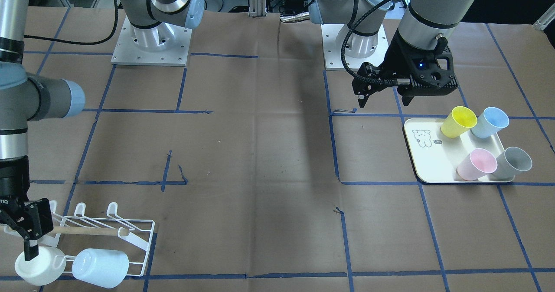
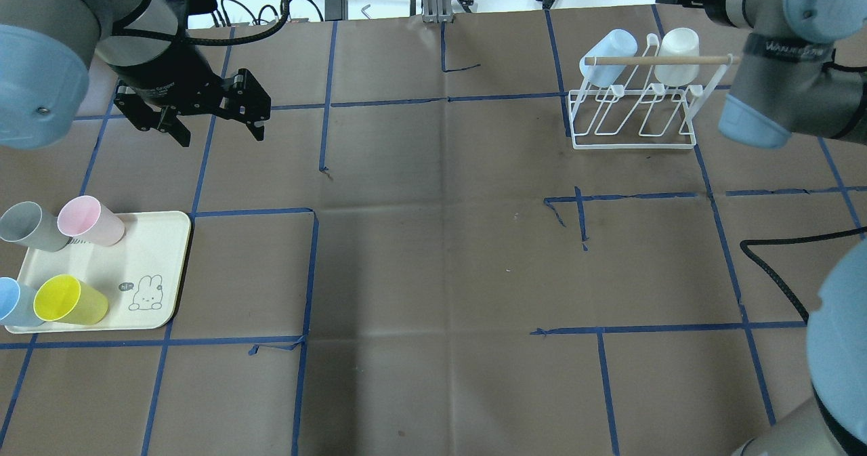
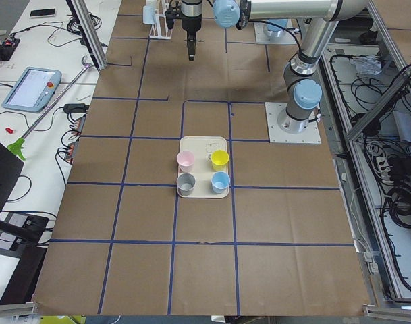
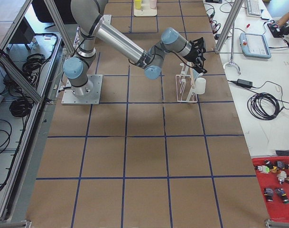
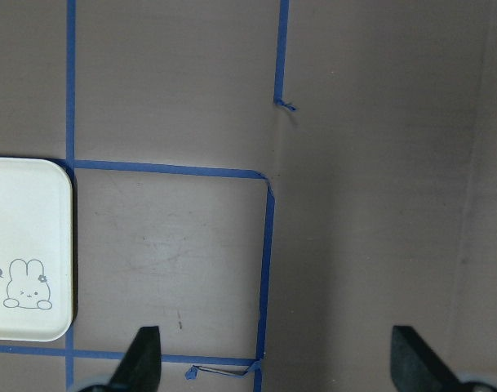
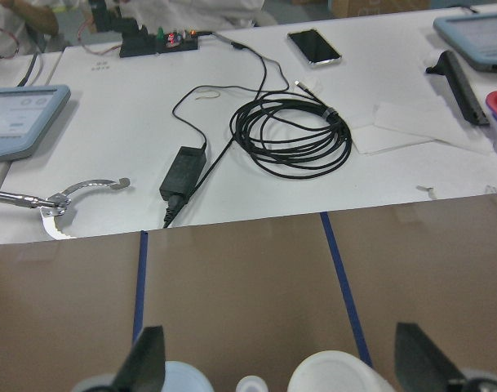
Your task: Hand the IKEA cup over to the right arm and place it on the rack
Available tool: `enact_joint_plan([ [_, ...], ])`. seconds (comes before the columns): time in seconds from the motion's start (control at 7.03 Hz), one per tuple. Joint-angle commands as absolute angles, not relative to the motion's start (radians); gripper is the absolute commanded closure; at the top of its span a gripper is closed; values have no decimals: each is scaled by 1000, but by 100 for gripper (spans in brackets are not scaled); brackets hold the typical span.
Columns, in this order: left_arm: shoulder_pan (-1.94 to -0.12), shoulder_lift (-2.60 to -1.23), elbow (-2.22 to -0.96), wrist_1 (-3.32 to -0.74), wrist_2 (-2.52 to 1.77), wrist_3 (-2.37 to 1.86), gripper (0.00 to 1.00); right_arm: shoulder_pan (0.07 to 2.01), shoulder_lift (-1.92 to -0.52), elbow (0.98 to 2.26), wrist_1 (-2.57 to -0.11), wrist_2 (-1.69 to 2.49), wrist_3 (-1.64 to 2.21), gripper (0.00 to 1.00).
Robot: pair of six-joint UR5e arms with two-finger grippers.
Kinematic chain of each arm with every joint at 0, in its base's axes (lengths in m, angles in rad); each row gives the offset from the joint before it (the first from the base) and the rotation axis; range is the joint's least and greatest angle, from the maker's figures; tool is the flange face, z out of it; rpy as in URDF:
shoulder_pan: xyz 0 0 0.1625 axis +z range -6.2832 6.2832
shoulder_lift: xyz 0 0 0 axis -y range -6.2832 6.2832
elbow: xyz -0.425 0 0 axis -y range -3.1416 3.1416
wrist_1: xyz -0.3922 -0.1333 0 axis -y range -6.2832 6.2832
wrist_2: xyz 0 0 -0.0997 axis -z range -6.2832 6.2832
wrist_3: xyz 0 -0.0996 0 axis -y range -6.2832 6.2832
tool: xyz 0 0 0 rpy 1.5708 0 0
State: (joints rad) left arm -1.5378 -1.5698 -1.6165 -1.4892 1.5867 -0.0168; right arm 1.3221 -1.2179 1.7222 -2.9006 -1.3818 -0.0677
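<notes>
The brown table [image 2: 433,273] was marked off with blue tape. The right arm [image 2: 779,97] reached to the rack at the far right corner. Its gripper [image 6: 281,343] stood with fingers spread wide just above the white cup [image 1: 37,266], gripping nothing. The left arm [image 2: 40,49] hung its gripper [image 2: 221,136] over bare table near the tray, fingers wide apart and empty.

The rack [image 2: 633,114], with a wooden dowel [image 2: 657,59] across it, carried two cups side by side. The white cup and a pale blue cup [image 1: 100,267] sat tilted on its prongs, mouths toward the rack and bases pointing out to the operators' side.

The tray [image 1: 427,162] held four upright cups: yellow [image 1: 457,122], light blue [image 1: 489,122], pink [image 1: 476,164] and grey [image 1: 514,162].
</notes>
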Motion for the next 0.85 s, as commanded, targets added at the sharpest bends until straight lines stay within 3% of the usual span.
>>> enact_joint_plan([
  [0.0,-1539,-1566,-1615,-1488,1589,-12,0,1429,-1304,1607,-2504,-1391,-2,0],
  [0.71,-1531,-1546,-1629,-1486,1566,-12,0,1591,-1448,1563,-2022,-1505,210,0],
])
